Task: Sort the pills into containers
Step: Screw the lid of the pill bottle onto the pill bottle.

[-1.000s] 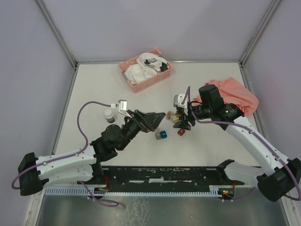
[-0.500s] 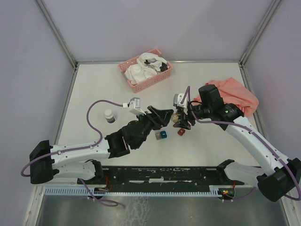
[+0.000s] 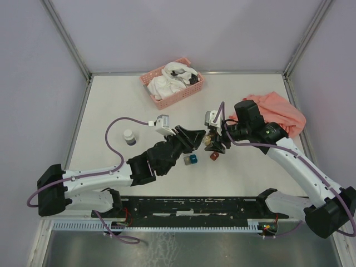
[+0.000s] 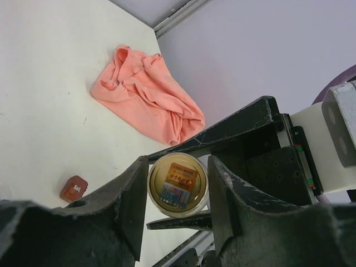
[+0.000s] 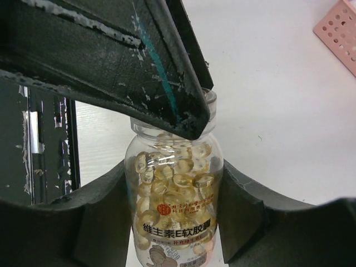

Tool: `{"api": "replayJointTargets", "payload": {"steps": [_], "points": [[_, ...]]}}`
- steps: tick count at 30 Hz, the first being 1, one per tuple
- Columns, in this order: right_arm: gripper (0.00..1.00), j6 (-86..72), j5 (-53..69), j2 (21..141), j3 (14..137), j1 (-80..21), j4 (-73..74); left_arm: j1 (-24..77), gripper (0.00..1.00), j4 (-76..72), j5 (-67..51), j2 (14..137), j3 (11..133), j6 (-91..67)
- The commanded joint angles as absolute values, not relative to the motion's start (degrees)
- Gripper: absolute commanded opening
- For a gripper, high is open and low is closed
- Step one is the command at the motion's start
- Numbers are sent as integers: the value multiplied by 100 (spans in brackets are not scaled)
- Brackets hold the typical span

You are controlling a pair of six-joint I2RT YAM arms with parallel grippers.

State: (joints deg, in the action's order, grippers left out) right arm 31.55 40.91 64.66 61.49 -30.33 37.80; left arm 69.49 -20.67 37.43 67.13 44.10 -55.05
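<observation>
Pale tabletop [image 3: 111, 100] below, the right gripper [image 5: 173, 189] clamps the clear plastic jar [image 5: 177, 233] of amber pills [image 5: 167, 167] between its fingers [image 5: 100, 222]; the left gripper [image 4: 178, 164] pinches its clear cap [image 4: 178, 186]. Opening step, seemingly: next, a steady twist.

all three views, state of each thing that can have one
clear jar of amber pills, mostly full, held
right gripper, shut on jar
left gripper, astride jar's end, grip unclear
small white-capped vial, upright, capped
salmon cloth, crumpled
pink slatted basket, holds white items

Jar [image 5: 173, 189] clear glossy plastic; jaws matt, scuffed; cloth [image 4: 147, 92] soft.
</observation>
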Motion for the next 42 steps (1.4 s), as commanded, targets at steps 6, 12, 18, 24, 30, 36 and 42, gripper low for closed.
{"api": "replayJointTargets", "payload": {"steps": [6, 12, 18, 24, 30, 36, 42], "points": [[4, 2916, 4376, 6485, 6321, -3054, 3516, 6970, 41, -2147, 3385, 6489, 4327, -5465], [2, 2733, 5008, 6601, 6364, -3044, 3558, 6722, 40, -2455, 2174, 6203, 3984, -4505], [2, 2500, 5519, 6690, 6340, -3035, 3462, 5812, 40, -3345, -390, 6042, 3444, -3685], [2, 2248, 5832, 6882, 6303, -3033, 3315, 5456, 43, -3097, -1188, 6129, 3567, -2952], [2, 2270, 5785, 6897, 6291, -3040, 3313, 5214, 84, -3110, -328, 5587, 3364, -3197], [2, 2327, 5758, 6866, 6290, -3035, 3330, 5200, 98, -2512, 347, 4843, 3273, -3247], [2, 2552, 5567, 6776, 6296, -3033, 3436, 5198, 100, -2750, 115, 4026, 2815, -3449]]}}
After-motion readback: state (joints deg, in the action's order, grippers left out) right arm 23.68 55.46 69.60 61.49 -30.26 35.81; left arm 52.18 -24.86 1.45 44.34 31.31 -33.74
